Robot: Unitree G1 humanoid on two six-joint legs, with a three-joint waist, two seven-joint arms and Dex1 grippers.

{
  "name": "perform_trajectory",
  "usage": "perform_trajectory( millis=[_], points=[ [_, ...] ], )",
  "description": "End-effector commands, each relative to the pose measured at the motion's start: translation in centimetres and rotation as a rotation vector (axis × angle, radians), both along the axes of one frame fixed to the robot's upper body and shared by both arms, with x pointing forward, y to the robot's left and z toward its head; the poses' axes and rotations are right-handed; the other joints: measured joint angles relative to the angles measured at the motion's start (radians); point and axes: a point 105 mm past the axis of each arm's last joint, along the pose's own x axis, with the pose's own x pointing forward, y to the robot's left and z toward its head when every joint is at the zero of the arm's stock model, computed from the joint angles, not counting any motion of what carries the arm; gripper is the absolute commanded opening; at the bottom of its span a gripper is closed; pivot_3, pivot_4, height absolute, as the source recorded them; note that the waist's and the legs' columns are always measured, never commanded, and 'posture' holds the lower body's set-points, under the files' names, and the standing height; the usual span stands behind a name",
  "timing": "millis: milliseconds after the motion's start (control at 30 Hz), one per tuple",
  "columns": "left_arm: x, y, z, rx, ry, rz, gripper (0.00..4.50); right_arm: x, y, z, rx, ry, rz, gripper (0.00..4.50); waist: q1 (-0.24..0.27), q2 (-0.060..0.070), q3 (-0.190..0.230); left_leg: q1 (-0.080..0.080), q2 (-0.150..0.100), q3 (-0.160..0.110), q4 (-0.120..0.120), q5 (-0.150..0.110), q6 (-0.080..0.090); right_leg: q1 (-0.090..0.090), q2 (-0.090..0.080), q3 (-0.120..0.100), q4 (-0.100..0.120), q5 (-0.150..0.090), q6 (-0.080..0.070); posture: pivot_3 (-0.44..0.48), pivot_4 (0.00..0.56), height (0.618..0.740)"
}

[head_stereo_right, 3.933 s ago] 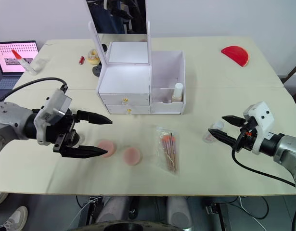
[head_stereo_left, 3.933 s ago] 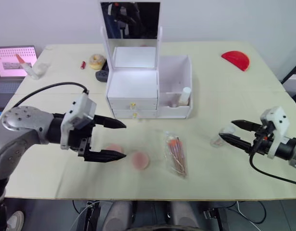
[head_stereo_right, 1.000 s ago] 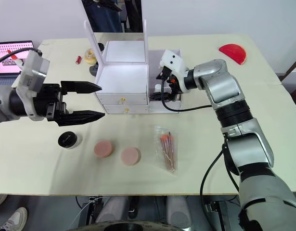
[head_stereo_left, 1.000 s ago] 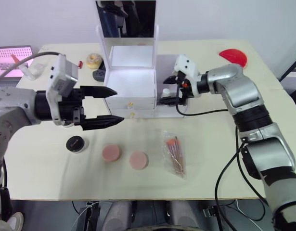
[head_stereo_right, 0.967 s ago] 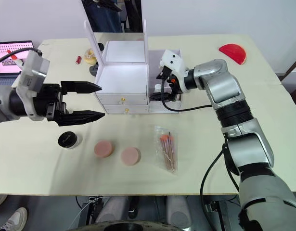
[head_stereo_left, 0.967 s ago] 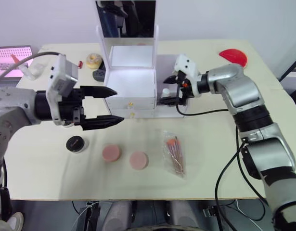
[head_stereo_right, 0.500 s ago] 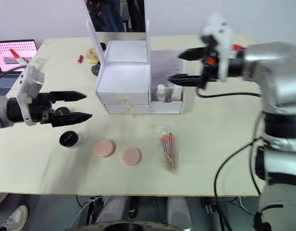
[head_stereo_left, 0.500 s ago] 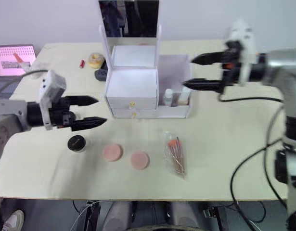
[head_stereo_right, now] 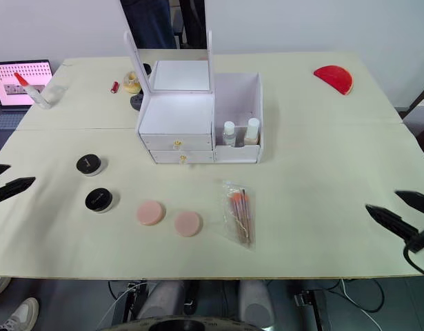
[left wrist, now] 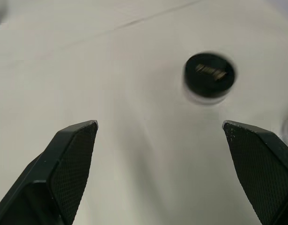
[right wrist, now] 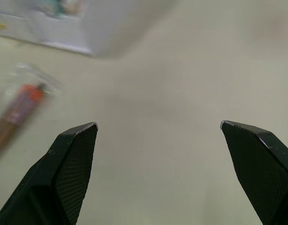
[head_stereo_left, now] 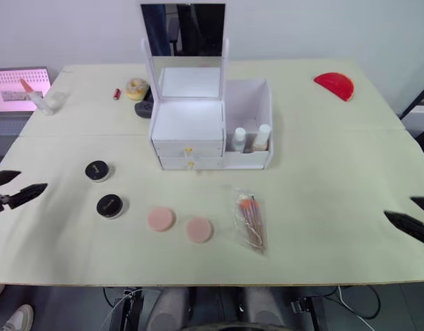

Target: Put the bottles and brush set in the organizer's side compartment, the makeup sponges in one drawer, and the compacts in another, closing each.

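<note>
White-capped bottles (head_stereo_left: 250, 138) are standing side by side in the organizer's (head_stereo_left: 198, 124) side compartment (head_stereo_left: 249, 110), just above the middle of the head views, so that part of the job looks done. The brush set (head_stereo_left: 251, 221) is lying in its clear pouch on the table (head_stereo_left: 336, 172), below the compartment and a little right of centre, waiting to go in next to the bottles.

Both gold-knobbed drawers (head_stereo_left: 189, 156) are sitting flush with the organizer's front, and I'm judging that nothing has gone into them yet. The two pink makeup sponges (head_stereo_left: 179, 224) are resting near each other, lower centre. The two black compacts (head_stereo_left: 103, 188) are lying apart from one another towards the left, one above the other in the frame; one is also showing in the left wrist view.

The left end effector (head_stereo_left: 15, 189) is hovering at the far left edge with its fingers parted and holding nothing. The right end effector (head_stereo_right: 398, 210) is hanging at the lower right edge, likewise spread wide and empty, well apart from everything.

By my reckoning, roughly a third is finished: the pouch, the sponges in one drawer, the compacts in another, and closing each are all remaining.
</note>
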Motion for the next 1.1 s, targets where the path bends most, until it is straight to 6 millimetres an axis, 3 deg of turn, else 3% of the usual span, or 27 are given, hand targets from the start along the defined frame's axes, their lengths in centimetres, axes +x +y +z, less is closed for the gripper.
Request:
perform_trajectory(
  millis=[33,133,267,467,633,800,933,1100],
  points=[
    [-1.0,2.6,0.9,0.047,-0.053,0.105,4.5,-1.0,-1.7,0.4,-0.053,-0.054,-0.065,4.46,-0.002,0.0,0.0,0.001,0.0,0.0,0.0,0.0,0.0,0.001,0.0,0.0,-0.001,0.0,0.0,0.0,0.15,0.74],
    [-1.7,3.7,0.4,0.046,-0.056,0.155,4.5,-1.0,-2.1,0.2,-0.067,-0.077,-0.087,4.46,-0.002,-0.001,0.0,0.004,0.0,0.0,-0.001,0.0,0.0,0.003,-0.001,0.0,-0.001,0.0,0.0,0.0,0.15,0.74],
    [-1.9,3.6,0.1,0.044,-0.055,0.14,4.5,-0.4,-1.6,0.3,-0.054,-0.097,-0.073,4.46,0.0,-0.001,-0.001,0.005,0.0,0.0,-0.001,0.0,0.0,0.004,-0.001,0.002,-0.001,0.0,0.0,0.0,0.15,0.74],
    [-1.2,0.5,-0.3,0.048,-0.045,-0.016,4.5,0.6,0.1,0.6,-0.06,-0.101,-0.025,4.46,0.002,-0.002,-0.001,0.005,0.0,0.0,-0.001,-0.001,0.0,0.006,-0.003,0.002,-0.003,0.0,0.0,0.0,0.15,0.74],
    [0.4,-7.3,1.2,0.01,-0.079,-0.288,4.5,2.3,5.0,2.0,-0.053,-0.122,0.13,4.46,0.002,-0.002,-0.002,0.004,0.001,0.0,-0.001,-0.001,0.0,0.006,-0.003,0.002,-0.003,0.0,-0.001,0.0,0.15,0.74],
    [-0.1,-16.1,2.4,-0.01,-0.079,-0.61,4.5,4.5,11.4,3.6,-0.055,-0.147,0.379,4.46,-0.001,-0.002,-0.002,0.004,0.001,0.0,-0.001,-0.001,0.001,0.007,-0.003,0.002,-0.006,0.0,-0.001,0.0,0.15,0.74],
    [-1.1,-20.6,3.7,-0.057,-0.027,-0.808,4.5,5.2,15.8,4.1,-0.044,-0.136,0.585,4.46,0.001,-0.002,-0.001,0.004,0.001,0.0,-0.001,-0.001,0.002,0.007,-0.001,0.001,-0.007,0.0,0.0,0.0,0.15,0.74],
    [-2.8,-23.7,4.5,-0.053,0.039,-1.006,4.5,4.7,20.7,3.2,-0.082,-0.085,0.838,4.46,0.001,-0.002,-0.001,0.003,0.001,-0.001,0.0,-0.001,0.002,0.007,-0.001,-0.001,-0.008,0.0,0.0,0.0,0.15,0.74]
  ],
)
